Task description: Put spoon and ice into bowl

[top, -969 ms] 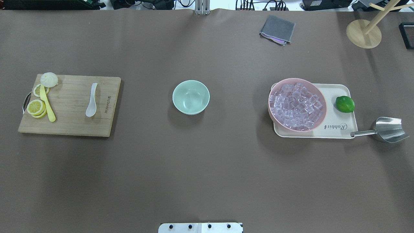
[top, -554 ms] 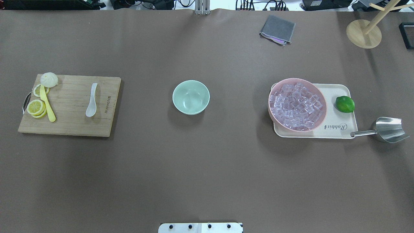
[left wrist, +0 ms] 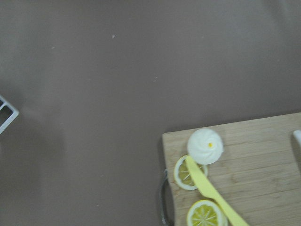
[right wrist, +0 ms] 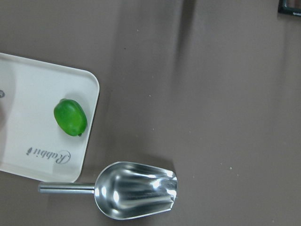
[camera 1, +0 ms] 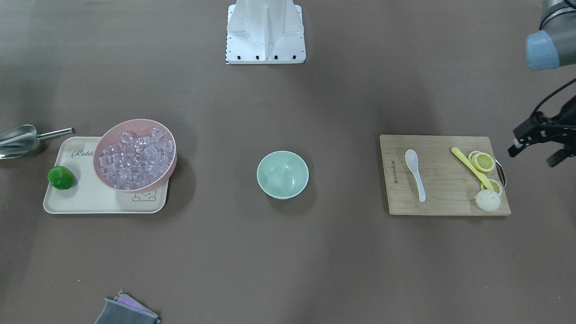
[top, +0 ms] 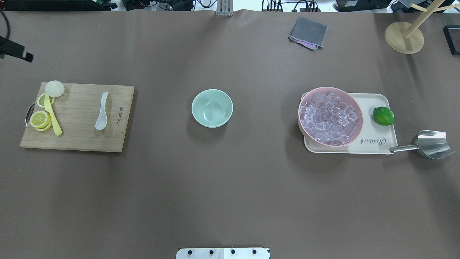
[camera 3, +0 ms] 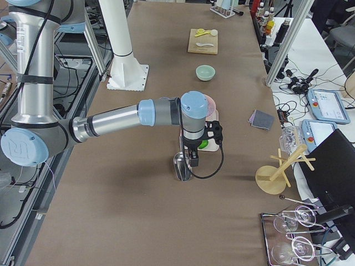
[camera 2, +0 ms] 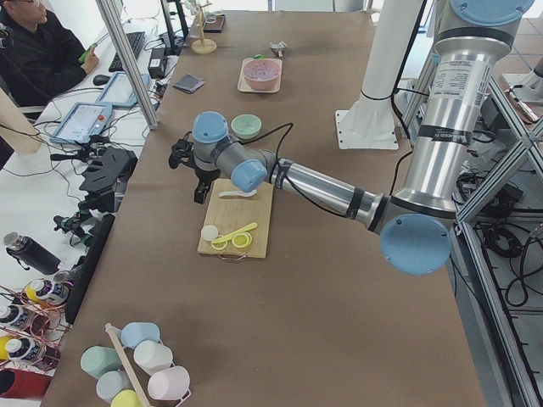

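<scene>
Left pincer (camera 1: 532,157) hovers open near the cutting board (camera 1: 443,202), spoon (camera 1: 416,175) untouched

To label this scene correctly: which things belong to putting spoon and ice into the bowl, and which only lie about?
Belong to the job: white spoon, ice cubes, mint-green bowl.

Only lying about: yellow knife, lemon slices, white bun, cutting board, pink bowl, tray, lime, steel scoop, grey cloth, wooden stand.

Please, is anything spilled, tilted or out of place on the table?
Nothing is spilled. All ice lies in the pink bowl; only that bowl's rim overhangs the tray edge. The mint bowl stands upright, empty.
</scene>
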Available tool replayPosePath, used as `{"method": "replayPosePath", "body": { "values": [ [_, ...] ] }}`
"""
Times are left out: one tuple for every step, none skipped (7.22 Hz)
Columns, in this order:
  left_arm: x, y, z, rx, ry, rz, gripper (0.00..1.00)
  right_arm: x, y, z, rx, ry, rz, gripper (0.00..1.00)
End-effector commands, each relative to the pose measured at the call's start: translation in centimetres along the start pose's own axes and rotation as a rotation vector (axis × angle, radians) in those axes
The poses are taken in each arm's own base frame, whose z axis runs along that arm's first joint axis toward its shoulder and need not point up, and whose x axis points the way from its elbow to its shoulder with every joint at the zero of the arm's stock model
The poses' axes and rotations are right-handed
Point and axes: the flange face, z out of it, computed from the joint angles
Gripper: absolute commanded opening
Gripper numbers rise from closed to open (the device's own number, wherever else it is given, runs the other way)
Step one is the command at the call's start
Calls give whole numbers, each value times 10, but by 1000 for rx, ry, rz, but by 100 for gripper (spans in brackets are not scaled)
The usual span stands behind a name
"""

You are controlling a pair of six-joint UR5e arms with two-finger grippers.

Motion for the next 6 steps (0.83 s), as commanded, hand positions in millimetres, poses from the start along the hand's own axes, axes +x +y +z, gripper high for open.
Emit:
{"method": "replayPosePath", "body": {
  "values": [
    [88, 17, 70, 82, -49, -133, 98, -19, -16, -1, 65, -46, 47, 100],
    [106, 32, 94, 105, -81, -111, 98, -31, -23, 0, 81, -60, 78, 100],
    [121, 48, 124, 111, -125, -80, 98, -48, -29, 7, 93, -75, 57, 100],
    [129, 52, 142, 107, -148, -62, 98, -68, -36, 19, 89, -88, 101, 100],
    [126, 53, 161, 98, -174, -61, 98, -87, -48, 23, 86, -102, 178, 100],
    [134, 59, 170, 101, -170, -44, 98, -105, -57, 26, 75, -116, 232, 100]
  ]
}}
